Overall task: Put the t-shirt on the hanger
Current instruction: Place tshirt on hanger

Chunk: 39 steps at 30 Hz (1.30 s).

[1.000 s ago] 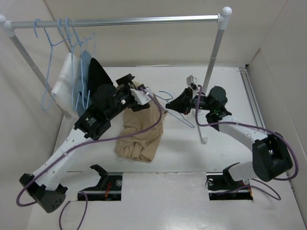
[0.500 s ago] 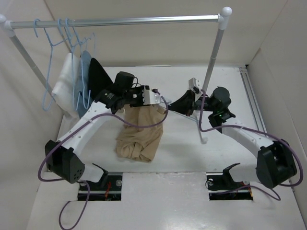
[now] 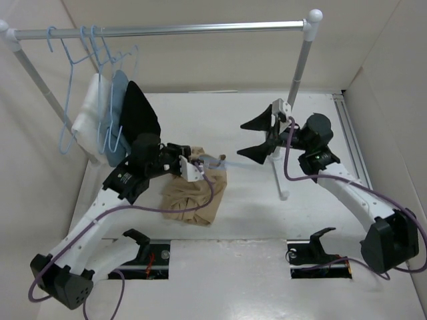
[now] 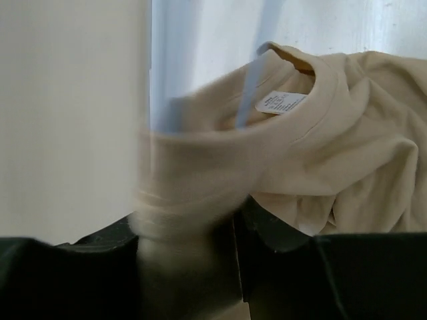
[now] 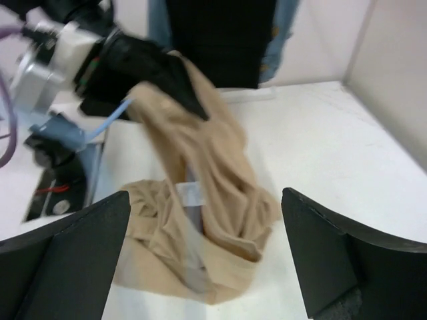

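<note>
The tan t-shirt (image 3: pixel 195 197) lies crumpled on the white table, one fold lifted off it. My left gripper (image 3: pixel 195 168) is shut on that fold, and cloth fills its jaws in the left wrist view (image 4: pixel 190 227). The collar with its white label (image 4: pixel 280 102) faces that camera. Light-blue wire of the hanger (image 3: pixel 211 159) shows beside the left gripper, and blurred blue strokes (image 4: pixel 255 83) run into the collar; the remainder is hidden by cloth. My right gripper (image 3: pixel 256 137) hangs wide open to the right of the shirt, empty, pointing roughly level towards it (image 5: pixel 205 220).
A silver rail (image 3: pixel 173 29) spans the back, its right post (image 3: pixel 298 73) just behind my right gripper. Spare blue hangers (image 3: pixel 80 60) and black (image 3: pixel 139 110), light-blue (image 3: pixel 117 100) and white (image 3: pixel 87 120) garments hang at the left. White walls enclose the table.
My right gripper has let go of the hanger, opened wide and drawn back to the right. My left gripper has closed on the shirt and moved down.
</note>
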Available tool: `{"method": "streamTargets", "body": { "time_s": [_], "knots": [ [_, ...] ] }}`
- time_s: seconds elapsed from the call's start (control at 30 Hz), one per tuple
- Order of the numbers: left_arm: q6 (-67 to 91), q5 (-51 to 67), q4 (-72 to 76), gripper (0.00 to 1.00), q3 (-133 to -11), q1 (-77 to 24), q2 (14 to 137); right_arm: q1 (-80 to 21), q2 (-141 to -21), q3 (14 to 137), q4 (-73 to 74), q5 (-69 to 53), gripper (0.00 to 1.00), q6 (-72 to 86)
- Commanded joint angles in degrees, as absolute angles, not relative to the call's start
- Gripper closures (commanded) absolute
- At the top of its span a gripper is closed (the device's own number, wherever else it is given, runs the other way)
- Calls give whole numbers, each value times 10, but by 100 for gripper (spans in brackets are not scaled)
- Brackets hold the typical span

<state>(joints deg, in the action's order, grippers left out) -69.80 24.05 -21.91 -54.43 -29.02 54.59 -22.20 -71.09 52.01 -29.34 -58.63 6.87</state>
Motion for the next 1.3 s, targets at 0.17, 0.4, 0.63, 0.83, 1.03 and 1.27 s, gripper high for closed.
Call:
{"method": "streamTargets", "body": {
  "time_s": [0.17,0.4,0.63,0.83,1.03,1.27],
  "knots": [
    [-818,309,-207,100,-497,-289,497,-212,-675,570,-106,-361,0,42],
    [-833,309,-200,100,-485,-289,490,-284,-803,650,69,-265,0,-7],
    [-827,304,-177,100,-479,-289,478,-323,-891,656,69,-259,10,-48],
    [-827,293,-177,100,-474,-289,473,-323,-935,667,69,-329,62,-55],
    [-817,293,-166,100,-468,-289,473,-307,-952,673,69,-344,57,-35],
    [-798,267,-132,100,-463,-289,473,-307,-940,654,69,-372,47,-52]
  ]
}}
